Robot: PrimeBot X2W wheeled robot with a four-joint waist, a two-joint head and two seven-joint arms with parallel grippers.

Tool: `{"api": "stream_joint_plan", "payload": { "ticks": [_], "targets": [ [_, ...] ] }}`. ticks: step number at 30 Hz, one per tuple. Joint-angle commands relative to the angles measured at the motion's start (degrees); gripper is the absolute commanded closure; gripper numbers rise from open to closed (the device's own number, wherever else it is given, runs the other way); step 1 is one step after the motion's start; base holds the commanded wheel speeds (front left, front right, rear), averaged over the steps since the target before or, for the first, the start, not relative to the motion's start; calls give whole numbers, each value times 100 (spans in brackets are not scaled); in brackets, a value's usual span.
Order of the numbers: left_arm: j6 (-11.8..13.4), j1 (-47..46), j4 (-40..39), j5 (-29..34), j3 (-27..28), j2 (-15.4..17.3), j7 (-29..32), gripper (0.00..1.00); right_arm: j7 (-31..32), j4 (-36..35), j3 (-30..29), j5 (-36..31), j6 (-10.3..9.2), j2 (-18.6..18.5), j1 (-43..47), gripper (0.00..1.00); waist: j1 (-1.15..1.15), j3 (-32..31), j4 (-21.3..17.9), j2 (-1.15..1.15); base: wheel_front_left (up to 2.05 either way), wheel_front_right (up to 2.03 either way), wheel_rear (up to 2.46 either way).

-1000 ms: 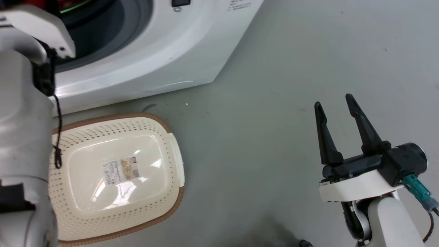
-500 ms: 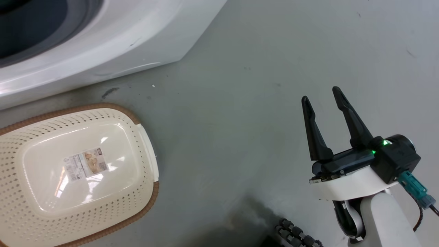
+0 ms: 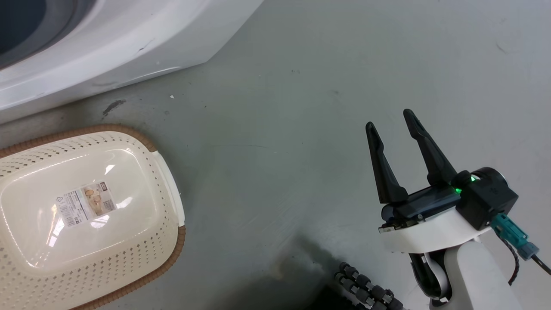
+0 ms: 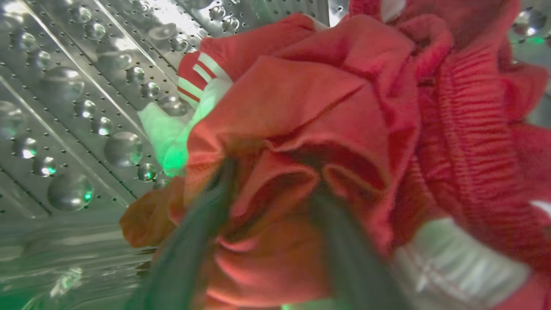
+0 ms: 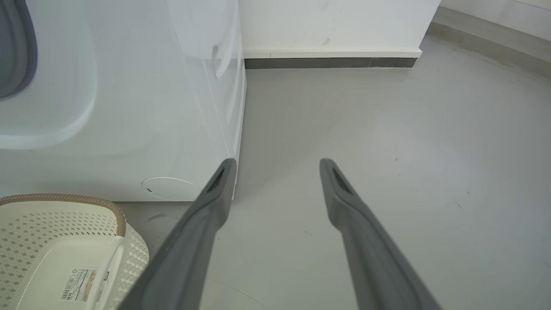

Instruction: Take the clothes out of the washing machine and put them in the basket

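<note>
Red soft fabric clothes with white stripe trim (image 4: 301, 99) lie bunched inside the perforated steel drum (image 4: 86, 86) of the large white front-loading washing machine (image 3: 107, 51). The left tool (image 4: 275, 181) is pushed into the heap, its two dark fingers (image 4: 202, 241) spread wide with folds between them, not closed on anything (they are blurred, so this is my reading). To grasp well, it should close on the thick gathered fold between the fingers rather than one thin layer, then draw back slowly so trailing cloth does not snag on the grey rubber ring (image 5: 19, 51). The cream-white perforated plastic oval basket with a brown rim (image 3: 170, 252) sits empty on the grey floor (image 3: 301, 86), just beside the machine's front. The right tool (image 3: 389, 119) hovers over the floor, wide open, holding nothing. A label sticker (image 3: 84, 203) on the basket's bottom shows a barcode and a small picture; its print is too small to read, and no brand is legible
</note>
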Motion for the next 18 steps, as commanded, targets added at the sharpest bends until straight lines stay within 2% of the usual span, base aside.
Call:
{"api": "stream_joint_plan", "payload": {
  "ticks": [1, 10, 18],
  "targets": [
    [66, 166, -100, 13, 4, 27, -11, 100, -19, 4, 6, 16, -5, 8, -133, 0, -1, 4, -6, 0, 0, 0, 0],
    [272, 610, -1115, -94, 81, 110, -778, 100, -19, 21, -59, 61, -4, -7, -227, 0, -1, -31, 24, 0, 0, 0, 0],
    [259, 1170, -1274, -275, 191, 42, -2015, 100, -19, 77, -181, 4, -5, -7, -180, 0, -1, -368, 120, 0, 0, 0, 0]
  ]
}}
